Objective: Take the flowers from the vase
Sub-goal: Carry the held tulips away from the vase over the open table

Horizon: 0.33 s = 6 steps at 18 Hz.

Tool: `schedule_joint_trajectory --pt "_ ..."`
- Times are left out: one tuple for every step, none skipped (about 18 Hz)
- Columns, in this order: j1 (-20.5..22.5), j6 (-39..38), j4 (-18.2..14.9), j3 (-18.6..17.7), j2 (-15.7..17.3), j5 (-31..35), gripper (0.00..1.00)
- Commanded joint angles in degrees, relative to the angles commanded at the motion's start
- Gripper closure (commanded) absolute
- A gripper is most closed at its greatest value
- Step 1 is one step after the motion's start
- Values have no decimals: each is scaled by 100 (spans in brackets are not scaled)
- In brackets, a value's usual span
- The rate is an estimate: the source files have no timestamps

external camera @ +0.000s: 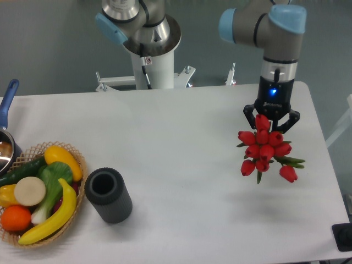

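The gripper (271, 119) was over the right side of the table (181, 132), pointing down at a clear tilt with a blue light glowing on its wrist, and its dark fingers were clamped on the flowers (266, 149). The bunch of red tulips hung right under the claw, blooms facing the camera, with a few green leaves poking out to the sides and one bloom dangling lower on the right. You couldn't really see the stems since the heads covered them, only a little green tip at the bottom. A faint shadow sat on the white tabletop below the bunch, so it looked to be up in the air and not touching anything. The vase (108, 194) was well apart from all that, down at the front left, a dark ribbed cylinder leaning a bit with its round mouth showing. Just beside it on the left was the wicker basket (78, 159) full of toy fruit and veg, including a banana (52, 218). A blue pot handle (7, 101) stuck in from the left edge.
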Motion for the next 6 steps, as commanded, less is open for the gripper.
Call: schedule_joint_trajectory --pt "-88 9 -132 97 -79 202 100" --pt "-176 9 -264 219 -132 404 99" --pt "-290 9 -370 360 -219 536 100" --pt "-378 9 -493 509 -281 625 100" --pt "-414 9 -642 641 -343 695 100" --pt "-423 -8 -974 825 -387 783 100"
